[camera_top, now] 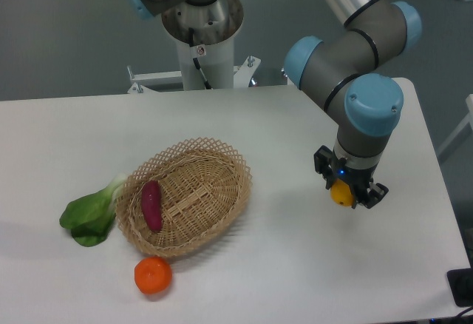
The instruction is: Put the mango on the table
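Note:
The mango (341, 194) is a yellow fruit held between the fingers of my gripper (346, 193), mostly hidden by them. The gripper is shut on it and hangs a little above the white table (295, 265), to the right of the basket. Only the lower end of the mango shows below the gripper body.
An oval wicker basket (214, 169) with a purple sweet potato (151, 205) inside stands left of centre. A round orange (153, 276) lies in front of it. A green leafy vegetable (90, 217) lies at its left. The table's right edge is close to the gripper.

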Controlling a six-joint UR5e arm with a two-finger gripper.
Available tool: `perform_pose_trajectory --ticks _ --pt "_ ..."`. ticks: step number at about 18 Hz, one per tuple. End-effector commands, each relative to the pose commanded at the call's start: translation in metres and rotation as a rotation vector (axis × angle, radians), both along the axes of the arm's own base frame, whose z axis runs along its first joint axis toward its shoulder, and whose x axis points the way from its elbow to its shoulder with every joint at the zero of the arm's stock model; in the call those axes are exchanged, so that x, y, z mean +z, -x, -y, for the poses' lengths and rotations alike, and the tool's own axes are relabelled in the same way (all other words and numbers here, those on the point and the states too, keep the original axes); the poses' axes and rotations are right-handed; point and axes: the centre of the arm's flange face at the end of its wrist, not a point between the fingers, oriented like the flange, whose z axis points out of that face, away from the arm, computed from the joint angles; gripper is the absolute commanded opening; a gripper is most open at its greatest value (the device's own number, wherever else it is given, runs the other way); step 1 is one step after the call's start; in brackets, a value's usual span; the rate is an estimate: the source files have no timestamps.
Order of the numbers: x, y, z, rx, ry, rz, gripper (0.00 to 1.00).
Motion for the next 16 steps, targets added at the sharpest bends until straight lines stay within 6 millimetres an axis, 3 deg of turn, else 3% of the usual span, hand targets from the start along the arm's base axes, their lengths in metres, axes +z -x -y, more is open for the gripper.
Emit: perform_pose_trajectory --ticks 9,16 --pt "0.000 0.000 -0.001 0.009 0.002 -0.001 0.61" --pt "-0.005 -0.012 -0.012 0.015 -0.036 0.031 0.61"
